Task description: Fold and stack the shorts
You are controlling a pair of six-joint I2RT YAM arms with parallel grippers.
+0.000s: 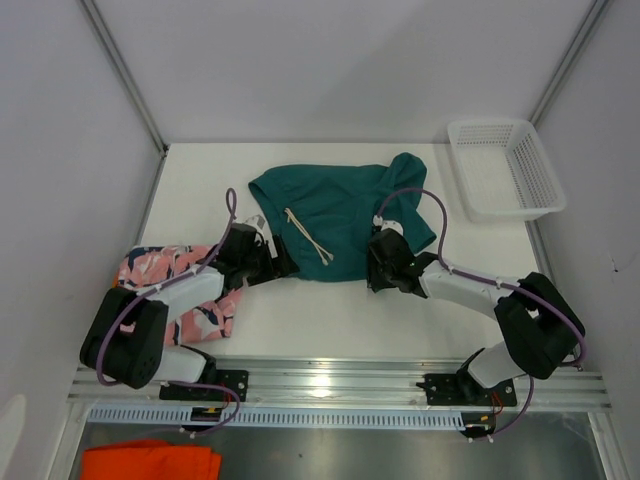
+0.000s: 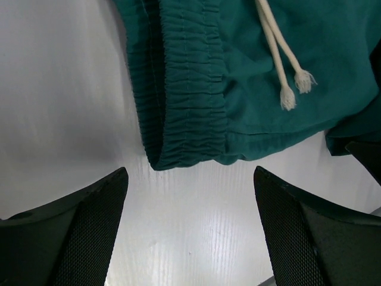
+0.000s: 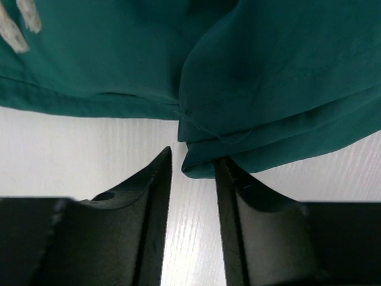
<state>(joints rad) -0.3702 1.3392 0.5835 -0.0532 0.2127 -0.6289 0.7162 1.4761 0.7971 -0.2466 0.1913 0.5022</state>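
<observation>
Two sets of fingers sat at the near edge of the green shorts [image 1: 330, 215], one by each corner. Left fingers [image 2: 89, 226] were spread wide. The stretchy waistband [image 2: 184, 89] corner lay just ahead & btwn them, not touching. The white string [image 2: 280, 59] lay further ahead, to their right. Right fingers [image 3: 149, 208] were close together w/ a thin gap, & the hem corner poked into that gap at the tips. Couldn't tell if they had bitten the cloth.

What could go wrong, I think: the hem had a few layers, so the right fingers might catch only the top one & the rest would flop. Left fingers might shut on bare table [image 1: 320, 310] unless they went fwd first. If one side lifted alone, the shorts would twist.

Room: lots of bare table behind both sets of fingers. Pink shorts [image 1: 165, 268] lay behind the left fingers, under that arm, so a pull back could drag them. The basket [image 1: 505, 170] stood well ahead & right of the right fingers, by the table edge.
</observation>
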